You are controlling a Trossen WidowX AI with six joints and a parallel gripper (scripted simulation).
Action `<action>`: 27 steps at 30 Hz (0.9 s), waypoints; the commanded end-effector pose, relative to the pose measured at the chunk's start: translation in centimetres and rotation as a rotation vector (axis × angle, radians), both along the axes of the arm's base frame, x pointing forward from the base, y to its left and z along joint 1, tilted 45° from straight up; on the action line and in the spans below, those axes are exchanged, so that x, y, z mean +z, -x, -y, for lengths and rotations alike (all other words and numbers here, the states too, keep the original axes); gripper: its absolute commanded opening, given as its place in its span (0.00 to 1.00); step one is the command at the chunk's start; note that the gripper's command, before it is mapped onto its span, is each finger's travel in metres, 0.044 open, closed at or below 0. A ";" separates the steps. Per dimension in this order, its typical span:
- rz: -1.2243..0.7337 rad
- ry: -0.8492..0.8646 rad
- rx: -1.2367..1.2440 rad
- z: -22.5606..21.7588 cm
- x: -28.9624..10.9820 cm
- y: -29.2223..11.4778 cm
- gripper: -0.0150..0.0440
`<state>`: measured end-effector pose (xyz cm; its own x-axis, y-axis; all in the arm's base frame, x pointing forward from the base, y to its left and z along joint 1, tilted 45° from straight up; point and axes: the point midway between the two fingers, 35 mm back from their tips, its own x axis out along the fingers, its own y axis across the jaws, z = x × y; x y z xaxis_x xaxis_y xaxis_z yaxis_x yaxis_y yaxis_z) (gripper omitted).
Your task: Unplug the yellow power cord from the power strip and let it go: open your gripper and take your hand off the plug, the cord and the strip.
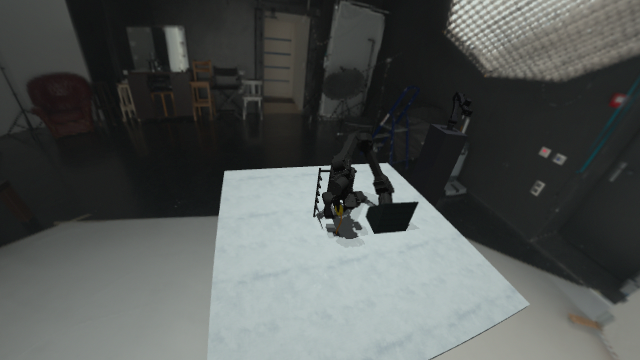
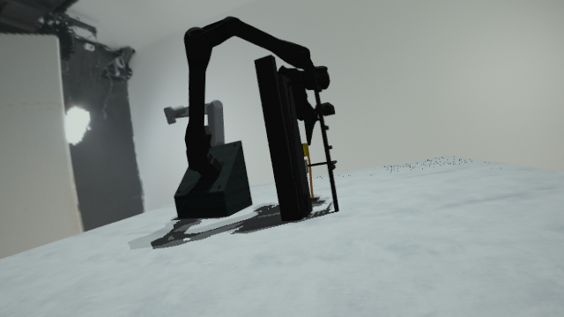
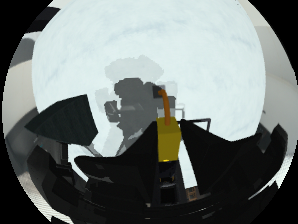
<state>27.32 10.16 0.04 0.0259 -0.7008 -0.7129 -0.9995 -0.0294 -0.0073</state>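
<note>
I am squeezing my pincer (image 3: 166, 163) almost shut on the yellow plug (image 3: 166, 141), low down by the tall black power strip (image 2: 278, 132) standing on the counter (image 2: 397, 246). I think the plug is not pulled out yet. I am still needing to pull it free, open up, and move away.

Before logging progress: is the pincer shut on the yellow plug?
Shut on the yellow plug: the wrist view shows it between the pincer fingers.
</note>
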 end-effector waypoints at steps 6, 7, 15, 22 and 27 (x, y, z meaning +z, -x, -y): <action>-0.005 -0.002 0.026 -0.6 -0.3 0.1 0.48; -0.005 -0.002 0.026 -0.6 -0.3 0.1 0.52; -0.005 -0.002 0.027 -0.9 -0.5 0.1 0.88; -0.004 -0.007 0.027 -5.6 -3.5 0.4 1.00; -0.004 -0.007 0.027 -5.8 -3.6 0.4 1.00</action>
